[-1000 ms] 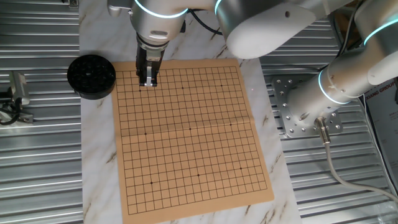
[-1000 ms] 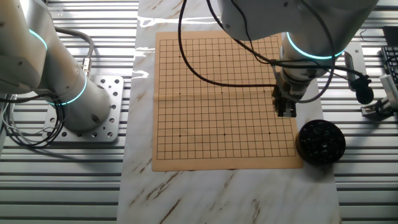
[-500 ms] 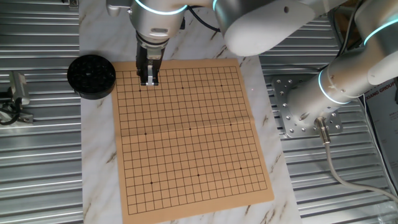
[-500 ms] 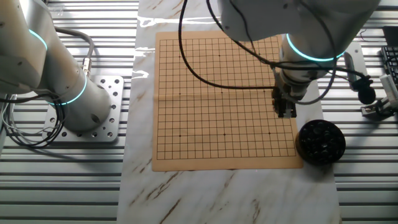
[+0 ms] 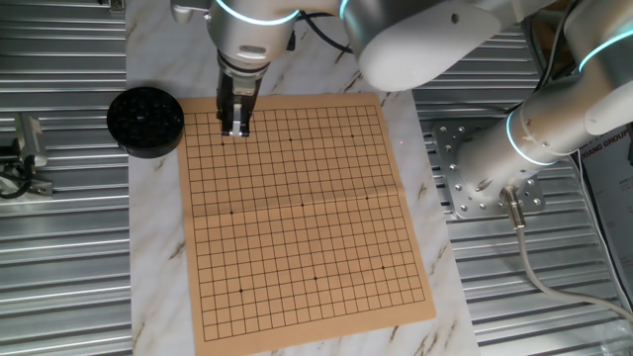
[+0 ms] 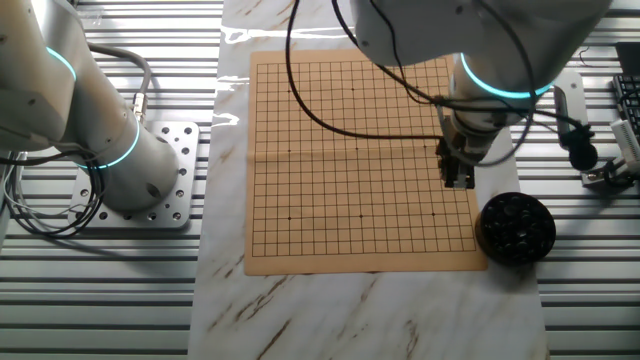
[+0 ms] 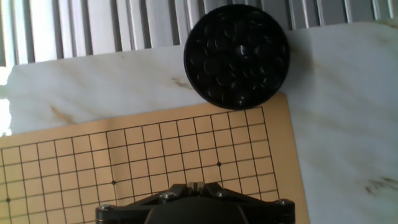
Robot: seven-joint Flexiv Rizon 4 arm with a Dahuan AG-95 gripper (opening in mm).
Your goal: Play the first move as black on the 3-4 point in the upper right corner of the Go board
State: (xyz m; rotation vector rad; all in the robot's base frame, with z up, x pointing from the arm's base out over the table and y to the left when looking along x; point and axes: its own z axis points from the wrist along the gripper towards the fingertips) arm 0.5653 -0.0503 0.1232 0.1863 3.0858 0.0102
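Observation:
The tan wooden Go board (image 5: 297, 208) with black grid lines lies flat on a marble slab; I see no stones on it. It also shows in the other fixed view (image 6: 350, 150) and the hand view (image 7: 155, 155). My gripper (image 5: 234, 130) points straight down over the board's corner nearest the bowl, well above the surface. The other fixed view (image 6: 459, 182) shows it there too. In the hand view my gripper (image 7: 194, 185) has its fingers pressed together. No stone shows between them.
A round black ribbed bowl (image 5: 145, 120) full of black stones stands just off the board's corner, also in the other fixed view (image 6: 514, 227) and the hand view (image 7: 236, 55). The arm's base plate (image 5: 475, 178) sits beside the slab on the ribbed metal table.
The gripper is still over the same corner of the board. Nothing has moved.

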